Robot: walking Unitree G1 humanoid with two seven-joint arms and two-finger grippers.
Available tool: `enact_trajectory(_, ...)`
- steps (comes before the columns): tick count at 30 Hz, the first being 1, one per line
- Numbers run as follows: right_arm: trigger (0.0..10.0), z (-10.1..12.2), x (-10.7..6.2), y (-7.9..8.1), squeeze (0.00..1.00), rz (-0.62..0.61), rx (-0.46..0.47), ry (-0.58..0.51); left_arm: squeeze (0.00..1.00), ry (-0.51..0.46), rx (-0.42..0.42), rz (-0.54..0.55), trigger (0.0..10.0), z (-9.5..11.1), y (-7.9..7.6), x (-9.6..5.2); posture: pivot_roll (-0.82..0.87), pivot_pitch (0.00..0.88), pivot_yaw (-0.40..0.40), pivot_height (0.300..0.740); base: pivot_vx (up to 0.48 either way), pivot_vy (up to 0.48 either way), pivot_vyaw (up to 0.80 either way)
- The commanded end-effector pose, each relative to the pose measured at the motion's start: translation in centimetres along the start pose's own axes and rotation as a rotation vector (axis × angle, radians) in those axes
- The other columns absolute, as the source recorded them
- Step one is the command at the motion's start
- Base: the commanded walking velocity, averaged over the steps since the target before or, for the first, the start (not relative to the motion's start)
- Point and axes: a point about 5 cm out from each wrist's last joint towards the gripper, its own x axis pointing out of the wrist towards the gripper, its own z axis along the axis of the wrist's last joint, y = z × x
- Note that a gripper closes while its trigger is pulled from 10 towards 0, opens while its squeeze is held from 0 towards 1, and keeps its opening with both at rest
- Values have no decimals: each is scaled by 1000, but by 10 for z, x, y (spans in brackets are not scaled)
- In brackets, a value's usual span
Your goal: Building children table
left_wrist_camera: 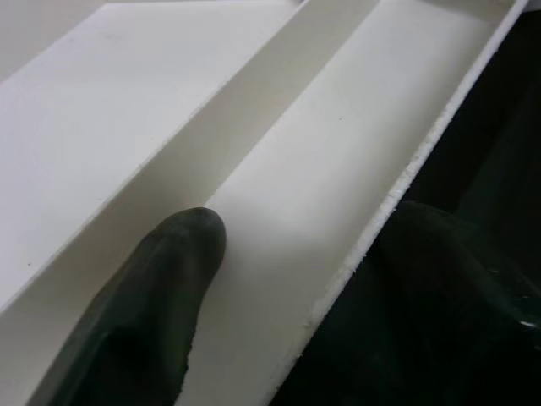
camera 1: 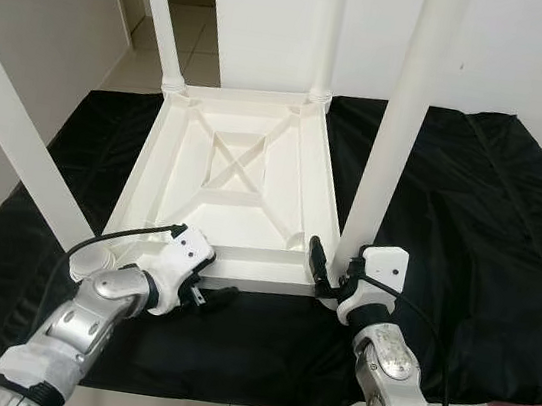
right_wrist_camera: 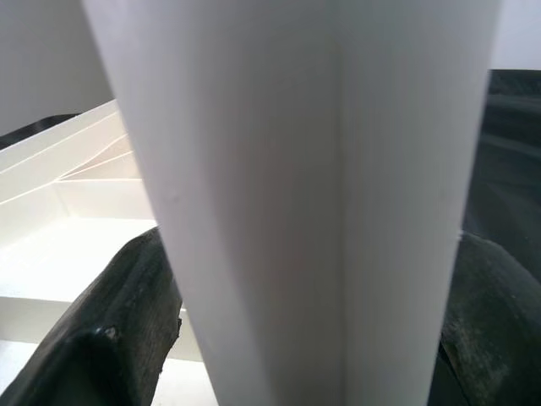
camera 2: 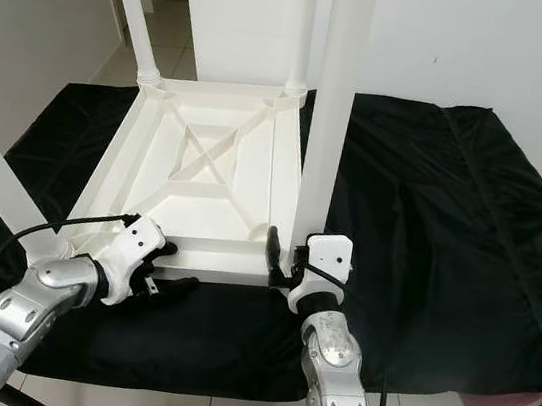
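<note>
The right end effector (camera 1: 334, 271) grips the near-right leg (camera 1: 399, 130). The left end effector (camera 1: 210, 280) straddles the upturned table's (camera 1: 225, 171) near rim, fingers parted.

No readable text, labels, brands or nos. — white table (camera 1: 225, 171) and black cloth (camera 1: 451, 218) both plain.

The scene is lit evenly and brightly, with soft daylight. The white table (camera 1: 228, 182) is rendered near overexposure, and its ribs are picked out only by faint grey shadows. Dull sheen is seen on the creases of the black cloth (camera 1: 470, 221) right of the table. Both head views are sharp, with slight bending of straight lines toward the edges. In the wrist views everything is soft: the leg (right_wrist_camera: 313, 203) is blurred, and the fingers (left_wrist_camera: 144, 313) are out of focus and dark.
</note>
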Motion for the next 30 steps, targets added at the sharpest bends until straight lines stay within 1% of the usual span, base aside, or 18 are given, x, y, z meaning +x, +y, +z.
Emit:
enact_trajectory(1, 10000, -1, 0, 2, 0, -3, 9, 3, 0, 34, -23, 6, 0, -8, 6, -6, -48, 66, 116, 740, 0, 0, 0)
enact_trajectory(4, 10000, -1, 1, 2, 0, -5, 10, 2, 0, 39, -26, 13, 0, -10, 8, -9, -48, 62, 114, 740, 0, 0, 0)
enact_trajectory(7, 10000, 0, 2, 1, 0, -6, 9, 1, 0, 53, -37, 44, 0, -14, 15, -14, -46, 63, 111, 740, 0, 0, 0)
enact_trajectory(14, 10000, 0, 2, 1, 0, -3, 6, 2, 0, 59, -21, 79, 0, -17, 21, -19, -47, 67, 113, 740, 0, 0, 0)
enact_trajectory(16, 10000, 0, 2, 0, 0, -5, 4, 2, 0, 58, -28, 98, 0, -19, 25, -24, -48, 67, 112, 740, 0, 0, 0)
enact_trajectory(22, 10000, -1, 2, 3, 0, 6, 0, 6, 0, 72, -19, 94, 0, -24, 33, -35, -47, 74, 106, 740, 0, 0, 0)
enact_trajectory(24, 10000, -1, 2, 3, 0, 6, 0, 6, 0, 72, -19, 94, 0, -24, 33, -35, -47, 74, 106, 740, 0, 0, 0)
enact_trajectory(25, 10000, -1, 1, 3, 0, 7, -2, 9, 0, 65, 4, 77, 6392, -26, 35, -42, -43, 82, 101, 740, 0, 0, 0)
enact_trajectory(27, 10000, -1, 1, 3, 0, 7, -3, 9, 0, 61, 17, 67, 6392, -26, 36, -45, -43, 82, 101, 740, 0, 0, 0)
enact_trajectory(28, 10000, -1, 2, 3, 0, 9, -3, 11, 0, 76, 49, 60, 10000, -30, 37, -50, -43, 82, 101, 740, 0, 0, 0)
enact_trajectory(30, 10000, -1, 2, 3, 0, 9, -3, 11, 0, 76, 49, 60, 10000, -30, 37, -50, -43, 82, 101, 740, 0, 0, 0)
